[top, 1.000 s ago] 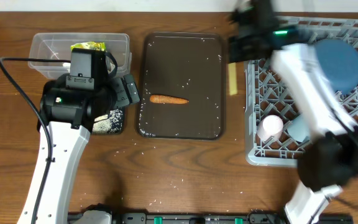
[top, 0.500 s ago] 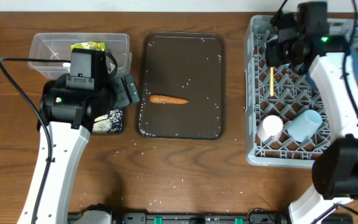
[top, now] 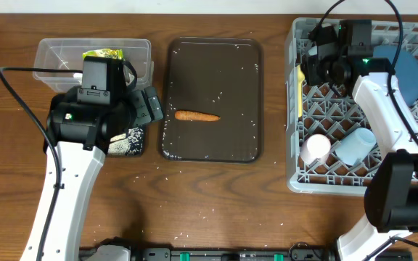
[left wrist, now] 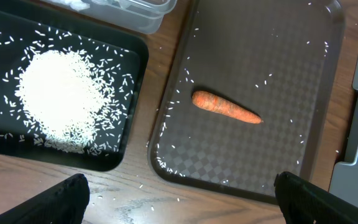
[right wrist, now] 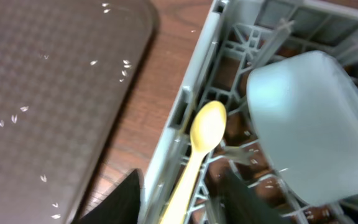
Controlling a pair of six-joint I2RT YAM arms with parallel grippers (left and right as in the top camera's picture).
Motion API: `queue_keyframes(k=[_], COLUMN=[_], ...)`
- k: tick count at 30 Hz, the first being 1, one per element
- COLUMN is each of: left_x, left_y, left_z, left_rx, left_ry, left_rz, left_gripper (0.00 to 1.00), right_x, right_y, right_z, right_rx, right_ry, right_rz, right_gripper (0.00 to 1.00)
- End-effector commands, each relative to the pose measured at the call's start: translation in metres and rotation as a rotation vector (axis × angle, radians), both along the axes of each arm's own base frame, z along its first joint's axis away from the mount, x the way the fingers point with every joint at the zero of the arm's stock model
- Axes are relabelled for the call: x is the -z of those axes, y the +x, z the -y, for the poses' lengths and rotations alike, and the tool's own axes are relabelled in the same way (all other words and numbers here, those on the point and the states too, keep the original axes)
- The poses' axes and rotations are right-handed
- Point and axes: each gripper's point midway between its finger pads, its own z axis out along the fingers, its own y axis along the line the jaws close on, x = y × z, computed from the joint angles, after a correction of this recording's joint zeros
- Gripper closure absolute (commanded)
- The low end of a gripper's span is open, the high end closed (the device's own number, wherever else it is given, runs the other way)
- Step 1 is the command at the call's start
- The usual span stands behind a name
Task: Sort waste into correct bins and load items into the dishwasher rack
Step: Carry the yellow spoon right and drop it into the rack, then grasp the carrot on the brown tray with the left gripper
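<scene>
My right gripper (top: 316, 67) is at the far left edge of the grey dishwasher rack (top: 339, 185), opening to release the yellow spoon (right wrist: 201, 143), whose bowl end rests on the rack's rim (right wrist: 185, 118). A pale upturned vessel (right wrist: 309, 124) sits in the rack beside it. The blue plate (top: 406, 71), pink cup (top: 315, 148) and light blue cup (top: 354, 145) are in the rack. The carrot (top: 197, 115) lies on the brown tray (top: 216, 65). My left gripper (left wrist: 179, 205) is open and empty. Rice (left wrist: 61, 93) is heaped in the black tray (left wrist: 129, 155). The wrapper (top: 102, 54) is in the clear tub (top: 49, 54).
Loose rice grains lie on the brown tray (left wrist: 303, 124) and on the wood in front of it (top: 209, 212). The left arm's black cable (top: 20, 94) loops over the table's left side.
My right gripper carried the spoon from the gap beside the brown tray over the rack, then back left to the rack's left rim. The left arm has not moved.
</scene>
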Motion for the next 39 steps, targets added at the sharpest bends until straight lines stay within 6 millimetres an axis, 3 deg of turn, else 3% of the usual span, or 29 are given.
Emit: queue_keyframes(k=[1,3,6,13,19,23,25,30,34,39], left_x=[0.001,0.001,0.001,-0.006,-0.007,0.003,0.017,0.076,0.124,0.17], left_y=[0.001,0.001,0.001,0.012,0.022,0.044,0.058,0.081,0.091,0.091], left_z=[-0.004,-0.004,-0.004,-0.002,0.002,0.018,0.025,0.037,0.069,0.086], left_rx=[-0.014,-0.014,-0.014,-0.013,-0.044,-0.233,-0.327,-0.61,-0.69,-0.758], left_ry=[0.01,0.01,0.01,-0.001,-0.041,-0.2,-0.226,-0.195,-0.227,-0.223], left_rz=[-0.005,-0.005,-0.005,0.05,0.071,0.048,0.036,-0.023,-0.088,-0.155], left_gripper=[0.02,0.02,0.02,0.02,0.0,0.0,0.01,0.05,0.09,0.14], right_x=[-0.016,-0.031,-0.054,-0.08,-0.077,-0.075,-0.074,-0.073,-0.07,-0.068], right_y=[-0.003,-0.008,-0.017,-0.043,-0.055,-0.058,-0.059,-0.061,-0.066,-0.069], right_z=[-0.011,-0.014,-0.024,-0.025,-0.008,-0.007,-0.007,-0.007,-0.008,-0.008], right_rx=[-0.014,-0.007,-0.038,-0.039,0.013,0.022,0.022,0.034,0.034,0.035], right_ry=[0.074,0.108,0.154,0.139,0.098,0.102,0.102,0.11,0.109,0.107], right_rz=[0.002,0.006,0.031,0.031,-0.014,-0.03,-0.035,-0.053,-0.075,-0.091], right_gripper=[0.44,0.31,0.01,0.01,0.01,0.01,0.01,0.01,0.01,0.01])
